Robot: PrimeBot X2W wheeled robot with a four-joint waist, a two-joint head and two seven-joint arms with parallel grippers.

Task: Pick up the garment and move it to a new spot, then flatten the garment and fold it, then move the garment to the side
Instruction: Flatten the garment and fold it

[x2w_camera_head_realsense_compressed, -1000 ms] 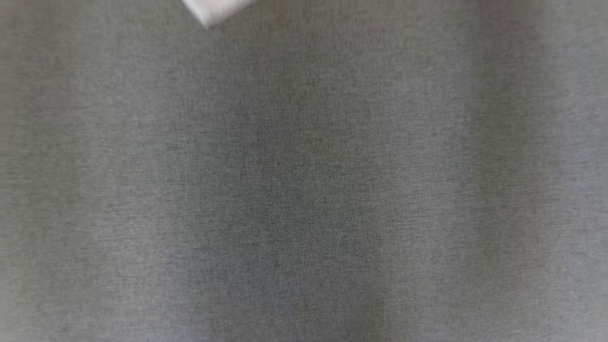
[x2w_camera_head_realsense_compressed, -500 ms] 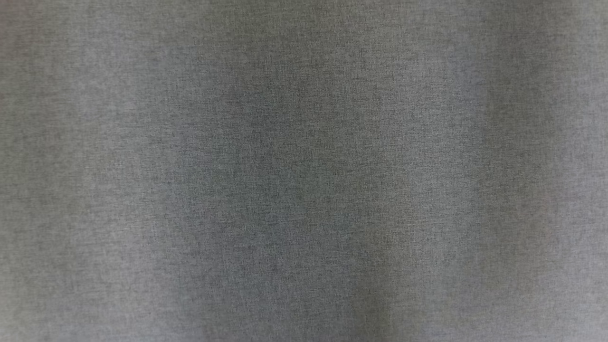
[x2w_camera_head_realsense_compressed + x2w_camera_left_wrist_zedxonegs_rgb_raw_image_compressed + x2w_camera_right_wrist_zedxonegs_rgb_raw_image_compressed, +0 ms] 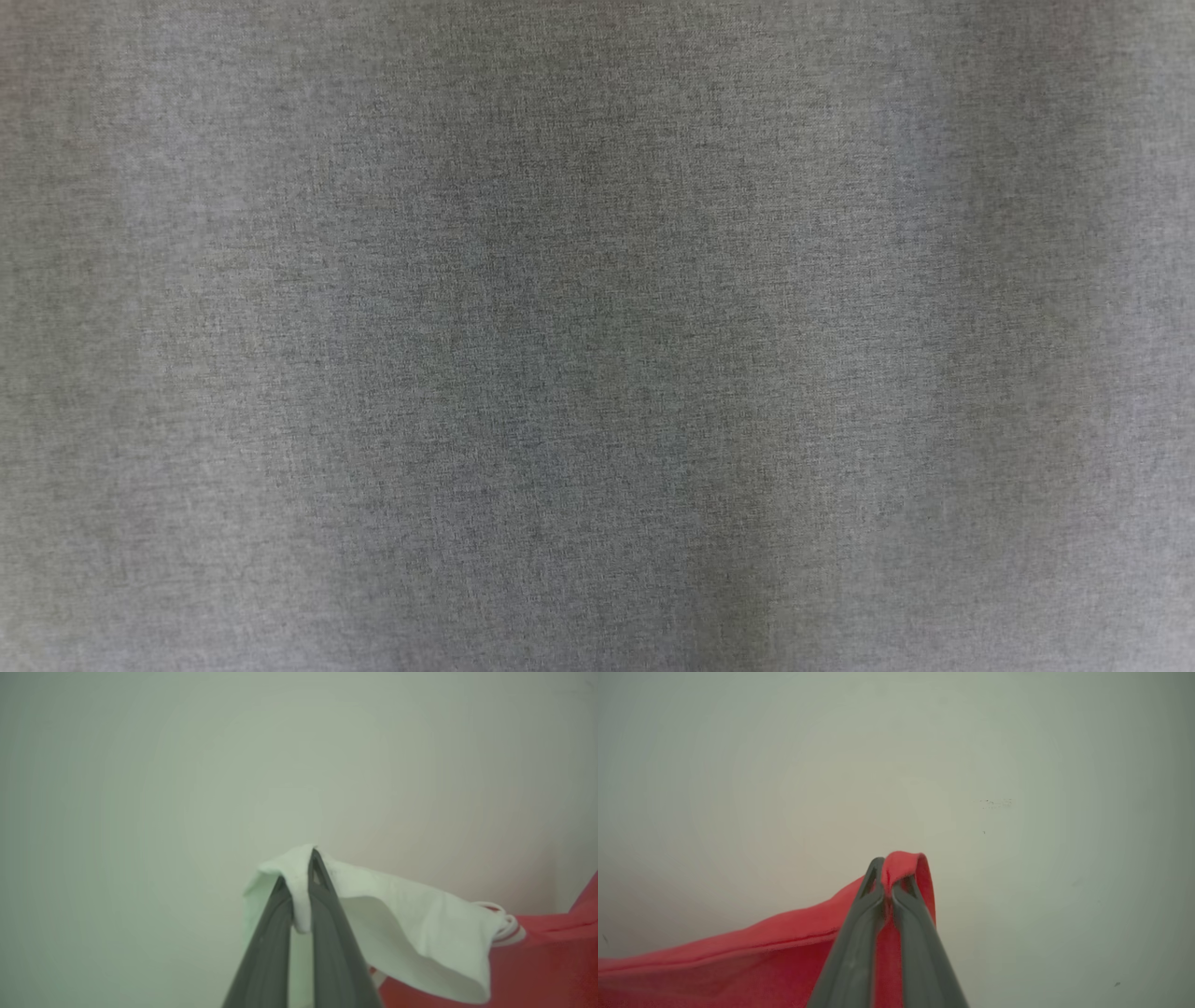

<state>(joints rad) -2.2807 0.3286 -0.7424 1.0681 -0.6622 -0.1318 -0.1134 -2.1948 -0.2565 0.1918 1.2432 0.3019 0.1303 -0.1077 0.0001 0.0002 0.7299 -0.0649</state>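
Two pinches hold the garment [image 3: 738,956]: left gripper [image 3: 299,870] clamped tight on its white part, red trailing toward four o'clock; right gripper [image 3: 892,872] clamped on a red edge (cloth runs to eight o'clock); best spread both evenly, level.

Grey cloth [image 3: 597,336]: fine woven weave, heathered, matt, slightly blurred.
Garment [image 3: 738,961]: red cloth, soft, matt, toward 8 o'clock in the right wrist view.
White panel [image 3: 420,933]: white cloth, matt, finely textured, toward 4 o'clock in the left wrist view.
Left gripper [image 3: 299,872] jaws: dark grey, smooth, matt, plastic-looking.
Right gripper [image 3: 892,877] jaws: same dark matt finish.
Backdrop [image 3: 1017,742]: pale, smooth, matt, faint specks toward 2 o'clock.
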